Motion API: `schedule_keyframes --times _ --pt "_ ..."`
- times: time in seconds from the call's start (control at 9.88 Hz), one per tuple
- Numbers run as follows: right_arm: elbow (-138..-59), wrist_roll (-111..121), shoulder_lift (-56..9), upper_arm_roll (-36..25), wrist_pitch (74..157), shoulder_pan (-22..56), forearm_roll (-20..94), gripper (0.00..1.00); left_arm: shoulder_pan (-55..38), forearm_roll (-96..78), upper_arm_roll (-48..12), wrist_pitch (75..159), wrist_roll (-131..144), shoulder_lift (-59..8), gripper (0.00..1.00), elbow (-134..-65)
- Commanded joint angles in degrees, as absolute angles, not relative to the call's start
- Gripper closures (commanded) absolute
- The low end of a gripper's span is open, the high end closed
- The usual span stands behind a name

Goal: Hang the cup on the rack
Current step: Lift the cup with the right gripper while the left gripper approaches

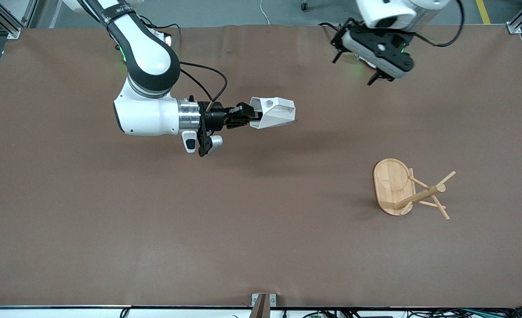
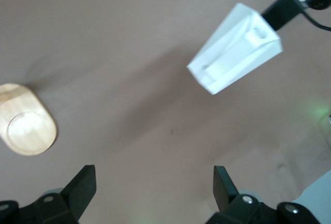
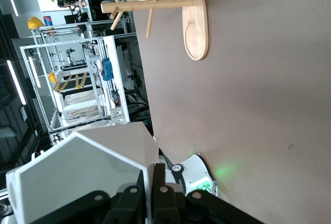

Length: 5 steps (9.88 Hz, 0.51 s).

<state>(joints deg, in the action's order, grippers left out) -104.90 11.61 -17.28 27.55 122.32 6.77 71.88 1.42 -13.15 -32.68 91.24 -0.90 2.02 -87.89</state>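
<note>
White faceted cup (image 1: 273,112), handle-hole up, gripped by right hand (image 1: 248,115).

The right hand (image 1: 253,115) holds the white cup (image 1: 273,112) in the air over the desk (image 1: 110,229). The left hand (image 1: 361,70) moves. The rack (image 1: 408,189) stands toward the left arm's end.

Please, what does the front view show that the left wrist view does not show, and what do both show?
Only the front view shows the rack's post and slanted pegs. It also shows the left gripper moving over the table near its own base.

Only the left wrist view shows the left gripper's open fingers from close by.

Both show the cup held in the air, the rack's oval base and the brown table.
</note>
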Motion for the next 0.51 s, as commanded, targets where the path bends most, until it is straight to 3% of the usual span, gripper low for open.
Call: schedule_keyframes --times 0.0,0.2,0.41 --pt "-105.47 12.48 -16.70 28.04 122.61 7.12 74.18 0.99 1.76 -13.19 -36.89 95.25 -6.02 -0.69 0.01 -89.91" --pt "-105.47 12.57 -16.52 28.04 122.69 7.64 74.18 0.99 1.76 -13.10 -38.58 100.08 -8.25 -0.88 0.00 -92.79" --pt "-105.73 12.48 -16.17 28.04 122.61 8.00 74.18 0.99 1.93 -13.09 -39.29 109.29 -17.02 -0.62 0.00 -99.98"
